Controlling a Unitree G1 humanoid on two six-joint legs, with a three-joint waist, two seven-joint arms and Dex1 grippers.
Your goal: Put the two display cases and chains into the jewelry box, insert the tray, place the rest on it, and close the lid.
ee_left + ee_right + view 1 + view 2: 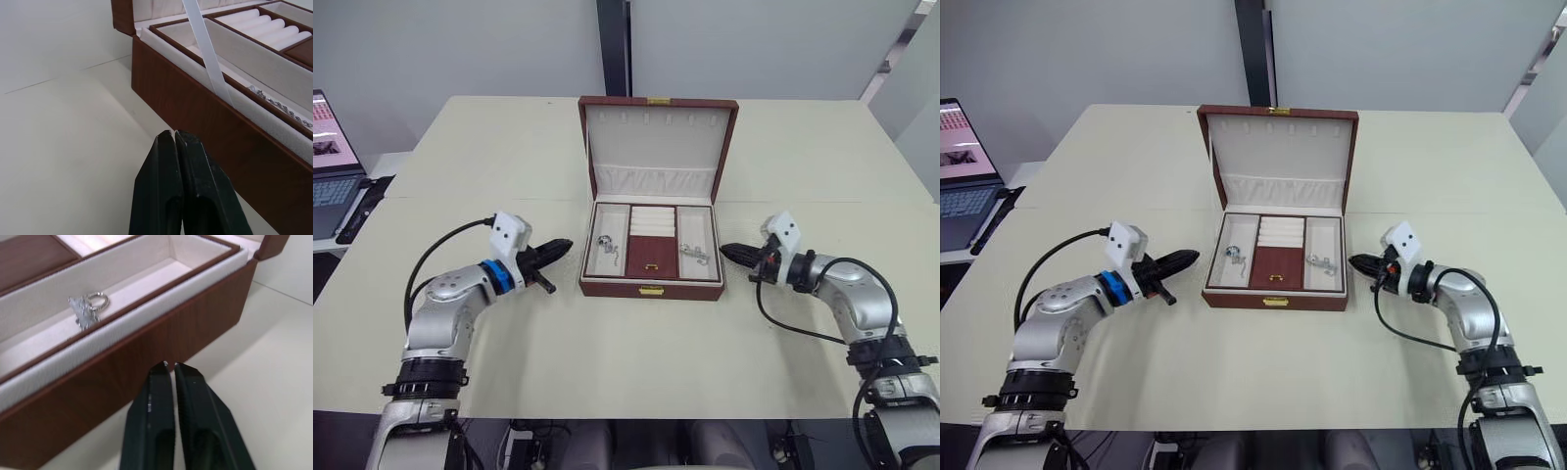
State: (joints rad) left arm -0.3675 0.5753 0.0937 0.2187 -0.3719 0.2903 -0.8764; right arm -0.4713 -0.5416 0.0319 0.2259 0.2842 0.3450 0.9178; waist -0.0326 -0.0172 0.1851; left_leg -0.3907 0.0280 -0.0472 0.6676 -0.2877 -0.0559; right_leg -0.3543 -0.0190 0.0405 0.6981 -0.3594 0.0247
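Two hands flank the open jewelry box, both closed and empty

Both hands rest just above the counter (607, 372) on either side of the jewelry box (652, 289), each pointing in toward it. The left hand (564, 245) sits near the box's left wall, its two black fingers pressed together with nothing between them; the left wrist view shows the tips close to that wall without touching it. The right hand (725, 250) lies just beside the box's right wall, fingers likewise together and empty.

The box stands mid-counter with its lid (656, 147) raised upright, cream lining facing forward. The tray (653, 242) is seated inside, its ring rolls at the back and the dark red centre flap (652, 258) in front. Silver pieces lie in the tray's side compartments: a small cluster with a ring (606, 242) in the right one, and chains (696, 255) in the left one. A white ribbon (205, 49) runs from the lid down to the box's left edge.

A laptop (331, 162) sits open off the counter's far left.
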